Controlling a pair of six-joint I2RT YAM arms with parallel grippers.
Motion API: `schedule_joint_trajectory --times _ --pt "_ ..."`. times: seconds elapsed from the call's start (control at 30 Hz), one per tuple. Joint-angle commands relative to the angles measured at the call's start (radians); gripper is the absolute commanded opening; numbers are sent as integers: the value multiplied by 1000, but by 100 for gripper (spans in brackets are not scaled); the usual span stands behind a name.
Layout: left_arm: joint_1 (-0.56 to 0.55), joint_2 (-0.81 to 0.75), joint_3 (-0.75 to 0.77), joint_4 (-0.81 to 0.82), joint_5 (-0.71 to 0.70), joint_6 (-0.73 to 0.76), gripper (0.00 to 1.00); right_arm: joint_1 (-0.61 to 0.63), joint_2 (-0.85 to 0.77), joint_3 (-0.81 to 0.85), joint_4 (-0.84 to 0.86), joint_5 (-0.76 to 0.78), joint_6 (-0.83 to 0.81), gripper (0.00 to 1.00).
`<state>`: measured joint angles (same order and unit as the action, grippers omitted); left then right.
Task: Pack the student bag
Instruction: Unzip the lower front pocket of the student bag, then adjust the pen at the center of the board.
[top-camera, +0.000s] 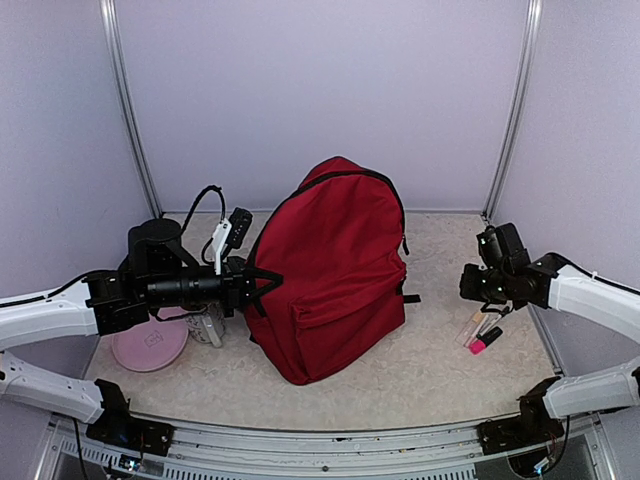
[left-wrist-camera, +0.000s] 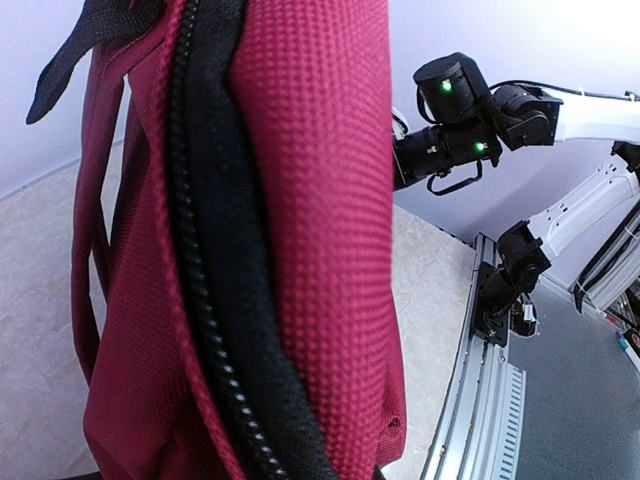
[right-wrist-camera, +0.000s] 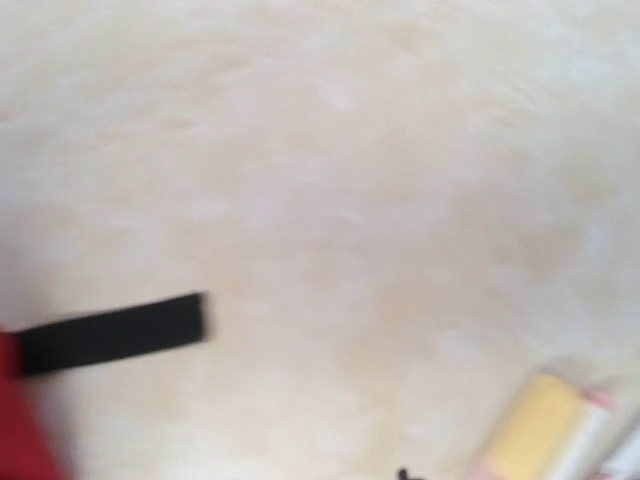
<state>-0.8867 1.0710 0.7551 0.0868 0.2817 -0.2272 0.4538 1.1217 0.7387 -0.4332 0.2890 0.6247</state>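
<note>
The bag (top-camera: 335, 270) stands upright at the middle of the table (top-camera: 430, 375). The left hand (top-camera: 262, 284), closed, meets its near edge; any grip on fabric is unclear. The right hand (top-camera: 488, 312), its opening impossible to tell, hangs over the markers (top-camera: 482, 334) and should straddle one squarely before closing.

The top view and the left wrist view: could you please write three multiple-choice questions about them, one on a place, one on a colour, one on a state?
1. Where is the pink disc relative to the student bag?
A. on top of it
B. at its left
C. at its right
2. What colour is the bag's zipper?
A. black
B. white
C. yellow
3. How is the bag placed?
A. lying flat
B. hanging in the air
C. standing upright on the table
Answers: 1 B, the top view shows the disc at the bag's left; 2 A, the left wrist view shows black teeth; 3 C, its base rests on the table.
</note>
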Motion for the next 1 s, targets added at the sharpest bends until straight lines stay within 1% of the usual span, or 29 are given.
schedule_joint_trajectory --times 0.0,0.07,0.2,0.43,0.67,0.77,0.87,0.97 --pt "5 -35 15 18 15 12 0 -58 86 -19 -13 -4 55 38" --pt "5 -38 15 18 12 12 0 -66 109 -39 -2 8 88 39" --pt "5 -40 15 16 12 13 0 -77 152 -110 92 -1 113 39" --pt "5 -37 16 17 16 13 0 -89 233 -135 129 -10 121 39" --pt "5 -39 15 18 14 14 0 -95 286 -143 171 -50 119 38" --pt "5 -42 15 19 16 14 0 -95 322 -149 219 -98 96 39" --pt "6 -43 14 19 15 14 0 -94 381 -110 208 -139 75 38" --pt "6 -42 13 18 12 17 0 -82 345 -100 188 -109 84 38"
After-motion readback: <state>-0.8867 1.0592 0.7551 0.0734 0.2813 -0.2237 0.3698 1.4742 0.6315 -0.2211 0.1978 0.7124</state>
